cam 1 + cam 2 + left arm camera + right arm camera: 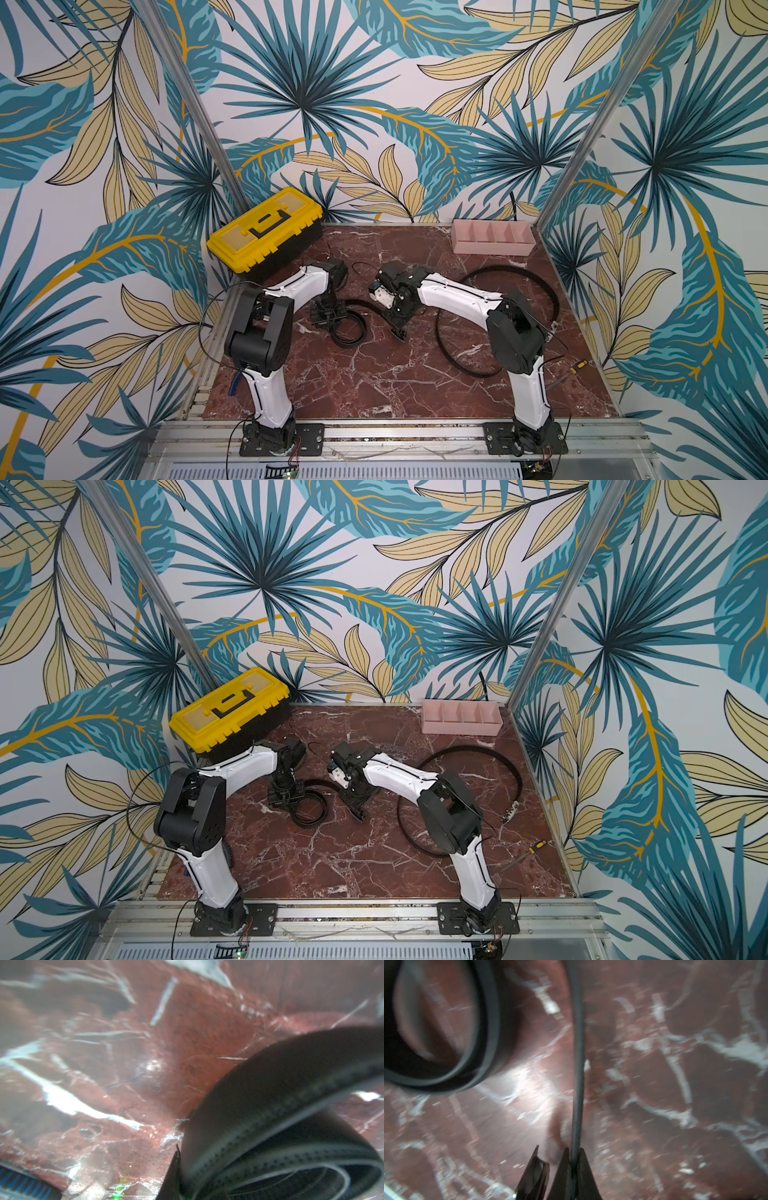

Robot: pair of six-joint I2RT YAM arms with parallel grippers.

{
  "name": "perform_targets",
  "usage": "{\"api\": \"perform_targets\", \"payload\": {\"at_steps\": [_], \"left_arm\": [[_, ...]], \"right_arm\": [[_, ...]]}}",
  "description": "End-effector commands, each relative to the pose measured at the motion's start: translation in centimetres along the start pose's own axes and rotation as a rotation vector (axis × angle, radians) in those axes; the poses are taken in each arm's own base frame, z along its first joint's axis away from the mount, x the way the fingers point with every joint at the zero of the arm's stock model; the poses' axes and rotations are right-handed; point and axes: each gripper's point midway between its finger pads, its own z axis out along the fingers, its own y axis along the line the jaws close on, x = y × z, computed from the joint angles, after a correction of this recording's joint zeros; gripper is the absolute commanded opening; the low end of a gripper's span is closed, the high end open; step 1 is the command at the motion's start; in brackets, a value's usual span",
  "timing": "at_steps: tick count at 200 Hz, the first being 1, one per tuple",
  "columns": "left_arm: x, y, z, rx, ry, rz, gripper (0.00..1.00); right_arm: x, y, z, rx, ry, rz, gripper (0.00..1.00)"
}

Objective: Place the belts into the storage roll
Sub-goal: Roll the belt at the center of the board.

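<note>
One black belt lies partly rolled into a coil [351, 332] [309, 814] near the middle of the marble table. My left gripper [330, 322] is shut on that coil; in the left wrist view one finger [173, 1172] presses against its outer turn [280, 1105]. My right gripper [398, 332] [574, 1152] is shut on the same belt's loose strap [578, 1053], which shows edge-on in the right wrist view, with the coil [483, 1043] beyond it. A second belt [439, 328] lies as a wide loop under the right arm. The pink storage roll [492, 237] [461, 717] stands at the back right, its compartments empty.
A yellow-and-black toolbox [266, 232] sits shut at the back left, close behind the left arm. A screwdriver [577, 365] lies by the right edge of the table [374, 386]. Walls close in the back and both sides.
</note>
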Motion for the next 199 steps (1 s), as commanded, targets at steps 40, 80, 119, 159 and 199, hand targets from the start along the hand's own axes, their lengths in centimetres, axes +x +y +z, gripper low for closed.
{"api": "perform_targets", "payload": {"at_steps": [40,80,119,159,199], "left_arm": [[-0.9,-0.4,-3.1,0.127,-0.179,-0.171,0.0],[1.1,-1.7,-0.7,0.282,-0.114,-0.344,0.0],[2.0,-2.7,-2.0,0.387,-0.144,-0.385,0.0],[2.1,-3.0,-1.1,0.388,-0.089,-0.452,0.0],[1.9,-3.5,-0.4,0.38,-0.052,-0.514,0.0]], "right_arm": [[-0.1,-0.8,-3.8,0.205,-0.127,0.133,0.0],[-0.4,0.0,-2.0,0.143,-0.126,0.43,0.0],[-1.9,1.8,-2.9,0.221,-0.202,0.423,0.0],[0.8,4.1,1.8,0.068,-0.037,0.572,0.0],[1.2,5.3,3.7,0.002,0.01,0.664,0.03]]}}
